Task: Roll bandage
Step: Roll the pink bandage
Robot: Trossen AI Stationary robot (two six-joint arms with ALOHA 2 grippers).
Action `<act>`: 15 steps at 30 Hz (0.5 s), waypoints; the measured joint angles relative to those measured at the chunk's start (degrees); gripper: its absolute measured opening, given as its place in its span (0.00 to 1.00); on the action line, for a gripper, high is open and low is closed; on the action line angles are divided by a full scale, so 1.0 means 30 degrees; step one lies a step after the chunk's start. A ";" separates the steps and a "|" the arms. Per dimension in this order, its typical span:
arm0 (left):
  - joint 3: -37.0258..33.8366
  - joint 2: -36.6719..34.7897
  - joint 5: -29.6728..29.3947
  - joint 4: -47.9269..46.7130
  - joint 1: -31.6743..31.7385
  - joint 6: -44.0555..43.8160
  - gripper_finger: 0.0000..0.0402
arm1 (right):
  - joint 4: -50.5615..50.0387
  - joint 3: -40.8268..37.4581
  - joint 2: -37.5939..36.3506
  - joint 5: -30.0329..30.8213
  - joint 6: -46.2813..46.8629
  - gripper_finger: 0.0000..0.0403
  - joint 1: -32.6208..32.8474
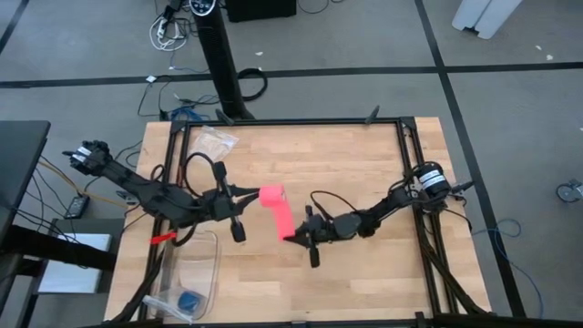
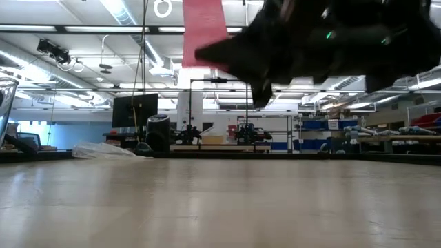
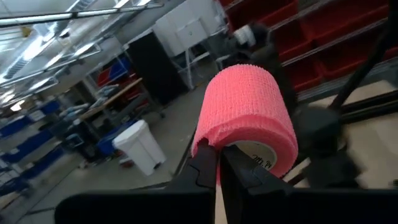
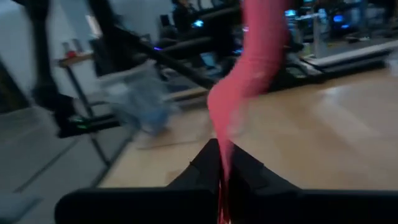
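Mid-worktop (image 1: 364, 173), above the wood, the left end effector (image 1: 255, 194) is clenched on the bandage (image 1: 273, 195) roll; its loose tail runs to the right end effector (image 1: 293, 237), pinched tight. Unrolling is underway; next, pull while keeping tension.

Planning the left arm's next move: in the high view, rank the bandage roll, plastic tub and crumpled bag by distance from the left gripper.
1. Bandage roll, at the left gripper tips, mid-table.
2. Crumpled bag, near the far edge.
3. Plastic tub, near corner beneath the arm; close to the bag's rank.
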 joint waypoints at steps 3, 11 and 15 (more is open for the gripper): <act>-0.0030 -0.0033 -0.0352 -0.0500 0.0486 -0.0025 0.02 | 0.0029 0.0075 -0.0731 0.0036 -0.0098 0.02 0.1140; -0.1903 -0.0726 0.0157 -0.0688 0.2409 -0.1079 0.02 | -0.1240 0.2143 -0.2595 0.0547 -0.2716 0.01 0.4281; -0.3071 -0.0795 0.1633 -0.0675 0.3041 -0.1809 0.02 | -0.4389 0.4062 -0.3814 0.0835 -0.3919 0.00 0.4873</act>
